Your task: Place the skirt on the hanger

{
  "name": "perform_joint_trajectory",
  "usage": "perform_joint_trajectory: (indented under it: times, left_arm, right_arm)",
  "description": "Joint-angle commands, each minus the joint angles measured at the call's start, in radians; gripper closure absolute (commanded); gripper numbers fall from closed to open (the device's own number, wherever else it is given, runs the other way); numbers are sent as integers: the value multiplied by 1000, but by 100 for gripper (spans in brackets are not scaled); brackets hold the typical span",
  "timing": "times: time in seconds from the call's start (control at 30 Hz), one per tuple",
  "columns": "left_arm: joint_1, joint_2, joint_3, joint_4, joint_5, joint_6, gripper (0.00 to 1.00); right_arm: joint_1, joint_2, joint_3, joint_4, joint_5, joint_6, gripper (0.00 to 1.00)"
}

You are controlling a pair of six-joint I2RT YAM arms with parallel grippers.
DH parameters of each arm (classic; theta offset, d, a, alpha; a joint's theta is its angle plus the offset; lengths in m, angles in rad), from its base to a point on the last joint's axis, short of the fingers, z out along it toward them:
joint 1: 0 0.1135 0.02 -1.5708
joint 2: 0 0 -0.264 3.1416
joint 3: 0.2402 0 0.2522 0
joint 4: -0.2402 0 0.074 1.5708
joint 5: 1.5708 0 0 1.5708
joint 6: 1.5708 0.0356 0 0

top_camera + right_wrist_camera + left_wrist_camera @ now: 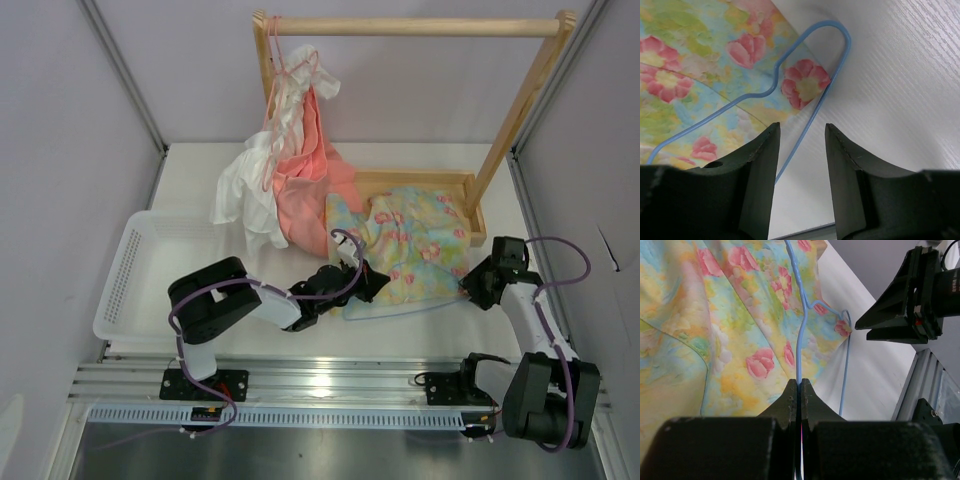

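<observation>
- Skirt [415, 250] lies spread on your white counter [400, 335], right of centre, with its far edge at the foot of the rack.
- Wooden rack [415, 27] stands at the back. A salmon-pink garment [310, 190] and a white garment [245, 195] hang from its left end on a pink hanger [300, 65].
- White basket [150, 218] sits on the left side of the counter.
- Hanger [799, 345] is thin blue wire lying across the flowered cloth, with its rounded end bend at the skirt's near right corner.
- Your left gripper [800, 385] is clamped tight on that wire at the skirt's near edge.
- Your right gripper [802, 130] has its jaws parted just short of the bend, and you can see the wire's lower run passing between them.
</observation>
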Motion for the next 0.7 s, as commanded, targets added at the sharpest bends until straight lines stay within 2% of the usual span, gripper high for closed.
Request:
perform_joint_trajectory:
  times: [0.0,0.37,0.43,0.5,0.67]
  left_arm:
    - [-8,1,1,20,-37,33,100]
    - [-17,-7,-5,-3,-51,48,100]
    - [-17,-8,-14,-1,-56,48,100]
    - [-18,-12,-16,-7,-56,48,100]
    - [-25,-10,-14,-33,-79,60,100]
  right_arm:
    - [5,36,-17,81,37,11,54]
    - [22,140,-30,187,41,34,54]
    - [25,160,-33,198,49,33,62]
    - [25,165,-36,203,54,33,75]
    - [25,139,12,161,66,17,89]
